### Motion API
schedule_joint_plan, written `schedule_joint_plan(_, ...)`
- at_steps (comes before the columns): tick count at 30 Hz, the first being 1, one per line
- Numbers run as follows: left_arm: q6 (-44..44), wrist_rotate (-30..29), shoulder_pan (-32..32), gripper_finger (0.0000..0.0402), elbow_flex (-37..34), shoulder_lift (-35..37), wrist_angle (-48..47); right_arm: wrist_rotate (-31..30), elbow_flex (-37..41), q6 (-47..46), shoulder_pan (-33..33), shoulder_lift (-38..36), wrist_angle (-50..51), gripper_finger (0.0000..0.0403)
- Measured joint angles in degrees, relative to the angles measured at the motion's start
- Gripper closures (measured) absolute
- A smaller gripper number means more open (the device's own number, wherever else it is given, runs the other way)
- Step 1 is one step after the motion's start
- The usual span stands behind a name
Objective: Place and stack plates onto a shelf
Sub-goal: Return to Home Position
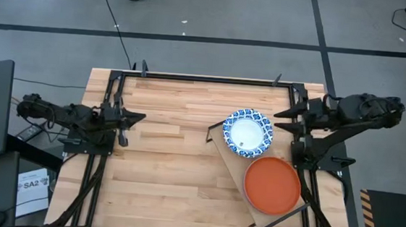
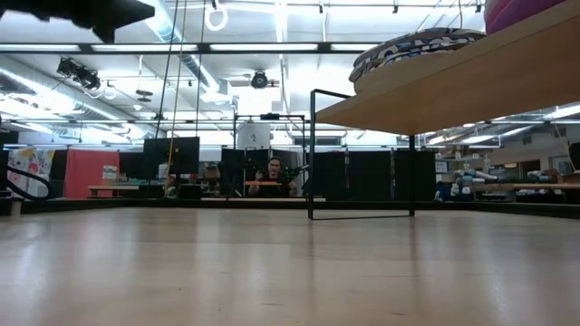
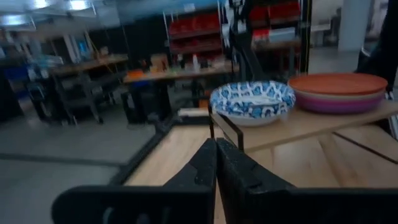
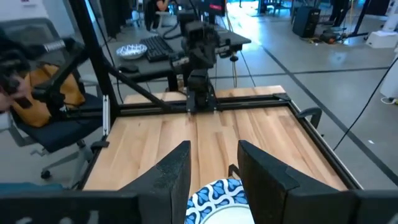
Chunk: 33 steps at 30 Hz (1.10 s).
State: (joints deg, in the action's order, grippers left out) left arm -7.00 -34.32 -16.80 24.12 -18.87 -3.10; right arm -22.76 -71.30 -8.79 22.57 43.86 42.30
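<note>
While both arms sit retracted, homing, the shelf (image 1: 235,167) at four o'clock holds blue-and-white plates (image 1: 247,132) and an orange-topped stack (image 1: 273,185); left gripper (image 1: 139,118) at nine pinched closed, right gripper (image 1: 281,118) at three parted, both empty; nothing left to grasp

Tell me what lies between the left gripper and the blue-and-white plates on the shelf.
In the high view, only bare tabletop lies between the left gripper and the shelf holding the blue-and-white plates.
</note>
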Motion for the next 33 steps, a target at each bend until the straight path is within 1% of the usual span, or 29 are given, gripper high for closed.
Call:
schedule_joint_plan(7, -5.4, 0.0, 2.5, 0.0392, -10.8, 11.6, 7.5, -0.1, 0.0, 0.9, 0.0, -1.9, 0.0, 0.0266)
schedule_joint_plan(12, -6.0, 0.0, 5.7, 0.0392, -15.4, 18.2, 7.9, -0.1, 0.0, 1.5, 0.0, -2.1, -0.2, 0.0266)
schedule_joint_plan(18, -5.5, 2.3, 8.5, 0.0392, -18.1, 18.7, 7.0, -0.1, 0.1, 1.7, 0.0, -3.4, 2.9, 0.0266)
schedule_joint_plan(21, -3.6, 2.8, 9.8, 0.0392, -19.7, 18.6, 6.8, -0.1, 1.0, 1.2, 0.0, -4.6, 3.7, 0.0266)
schedule_joint_plan(26, -0.9, 6.5, 12.6, 0.0392, -23.2, 18.6, 9.0, -0.3, 8.9, 1.5, 0.0, -9.3, -0.7, 0.0266)
schedule_joint_plan(29, -0.7, 7.5, 14.7, 0.0392, -23.6, 18.6, 10.5, -0.5, 14.8, 1.1, -0.3, -13.0, -5.7, 0.0266)
schedule_joint_plan(33, -0.7, 10.0, 17.7, 0.0392, -23.6, 18.6, 10.3, 1.8, 22.3, 0.6, -0.4, -18.8, -11.8, 0.0266)
